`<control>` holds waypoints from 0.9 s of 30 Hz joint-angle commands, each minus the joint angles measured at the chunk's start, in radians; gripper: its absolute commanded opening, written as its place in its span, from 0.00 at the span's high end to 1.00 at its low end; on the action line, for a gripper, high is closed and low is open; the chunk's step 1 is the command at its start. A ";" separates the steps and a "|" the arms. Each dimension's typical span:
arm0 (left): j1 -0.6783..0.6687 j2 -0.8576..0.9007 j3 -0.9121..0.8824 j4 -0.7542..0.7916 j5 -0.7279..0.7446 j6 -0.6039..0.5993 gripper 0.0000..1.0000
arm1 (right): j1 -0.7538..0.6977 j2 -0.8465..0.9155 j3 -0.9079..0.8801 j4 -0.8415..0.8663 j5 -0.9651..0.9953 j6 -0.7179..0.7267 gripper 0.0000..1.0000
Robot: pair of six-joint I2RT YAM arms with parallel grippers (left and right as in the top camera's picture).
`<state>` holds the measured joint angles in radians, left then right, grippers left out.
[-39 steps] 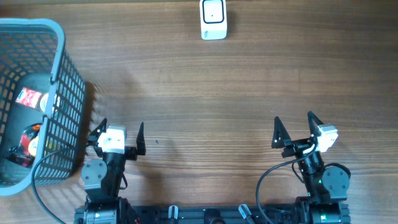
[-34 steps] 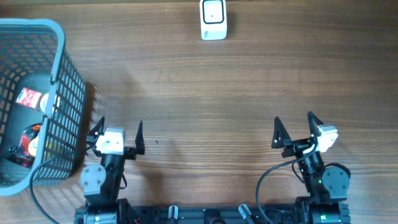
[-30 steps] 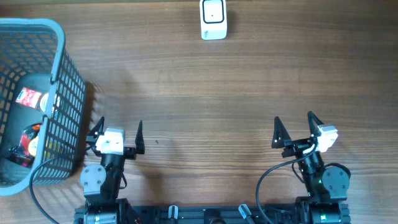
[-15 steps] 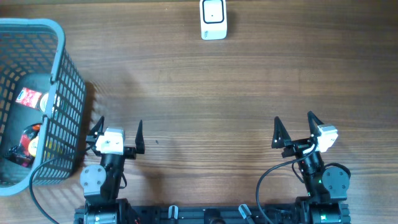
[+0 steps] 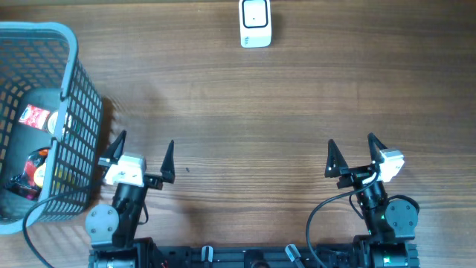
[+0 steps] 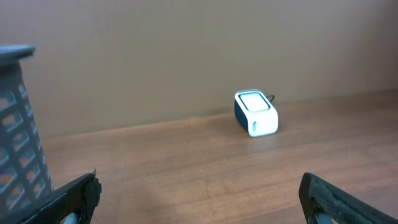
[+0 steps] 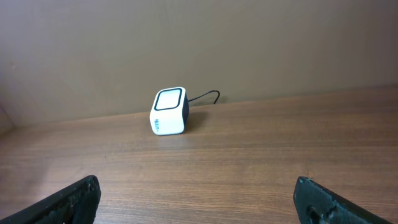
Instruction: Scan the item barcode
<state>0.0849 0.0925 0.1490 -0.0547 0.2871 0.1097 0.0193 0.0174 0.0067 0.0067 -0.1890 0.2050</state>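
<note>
Nothing scanned yet: left hand (image 5: 143, 149) and right hand (image 5: 352, 149) stand wide and empty, items (image 5: 33, 117) lie in the basket (image 5: 71, 74), well apart from the scanner (image 5: 255, 22).

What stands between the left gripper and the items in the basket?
The mesh side wall of the basket. The left gripper is open and sits just outside that wall, over the table. The items lie inside the basket on the wall's other side.
</note>
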 commanded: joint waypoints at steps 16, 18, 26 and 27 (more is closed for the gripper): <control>-0.005 0.417 0.624 -0.364 0.106 -0.285 0.00 | 0.003 -0.010 -0.002 0.005 0.017 0.006 0.00; -0.005 0.585 0.768 -0.419 0.106 -0.276 0.00 | 0.003 -0.010 -0.002 0.005 0.017 0.007 0.00; 0.050 1.002 1.301 -0.522 -0.146 -0.297 0.00 | 0.003 -0.010 -0.002 0.005 0.017 0.007 0.00; 0.096 1.008 1.313 -0.524 -0.266 -0.339 0.00 | 0.003 -0.010 -0.002 0.005 0.017 0.007 0.00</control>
<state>0.1001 1.0828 1.4113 -0.5869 0.3347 -0.1635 0.0193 0.0135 0.0067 0.0074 -0.1856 0.2047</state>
